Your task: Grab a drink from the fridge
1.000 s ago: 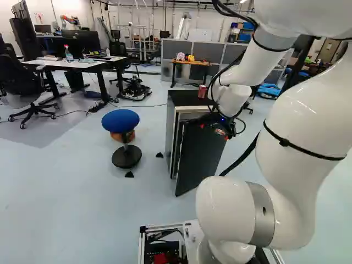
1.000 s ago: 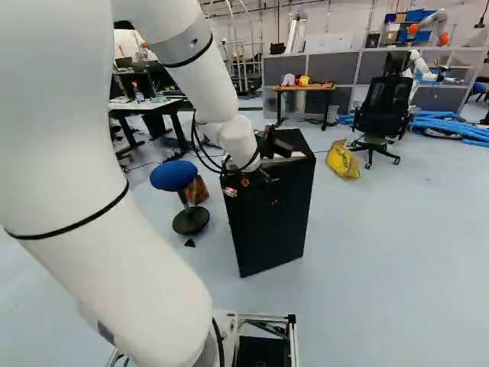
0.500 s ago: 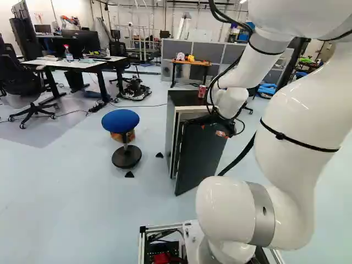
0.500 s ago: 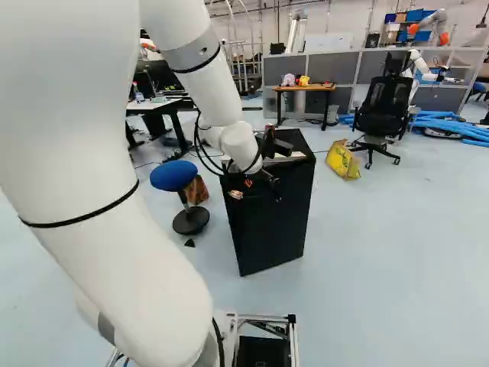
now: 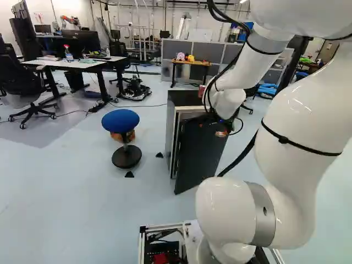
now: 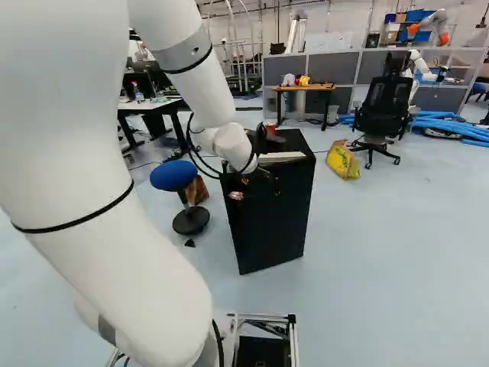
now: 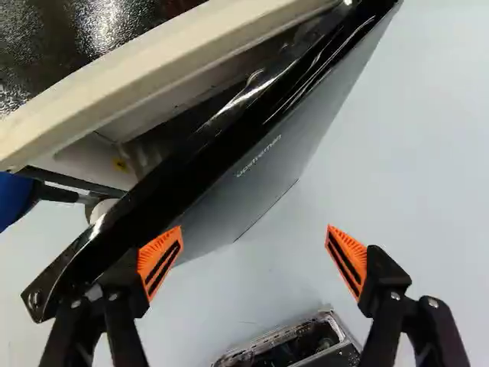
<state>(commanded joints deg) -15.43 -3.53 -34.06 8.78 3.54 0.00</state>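
Observation:
The black fridge [image 5: 190,99] stands ahead with its door [image 5: 199,157] ajar; part of its pale inside shows in the gap in the wrist view. My gripper [image 5: 221,117] is at the door's top, mostly hidden behind the wrist. Seen from the wrist, the gripper [image 7: 254,248] is open; one finger lies close against the door [image 7: 252,180] near its top edge, whether touching I cannot tell, and the other is out over the floor. Nothing is between the pads. A red can [image 6: 271,129] stands on the fridge top, partly covered by the arm in the left base view.
A blue stool [image 5: 121,120] stands left of the fridge, a box behind it. Farther back are a desk [image 5: 82,63], a wooden table [image 6: 304,88], an office chair [image 6: 378,111], a yellow bag [image 6: 342,159] and blue tubes. Another robot [image 6: 416,65] stands at the back right.
The wrist has shifted slightly leftward in the left base view, covering more of the red can, and turned a little. The gripper has stayed open. The base has not moved.

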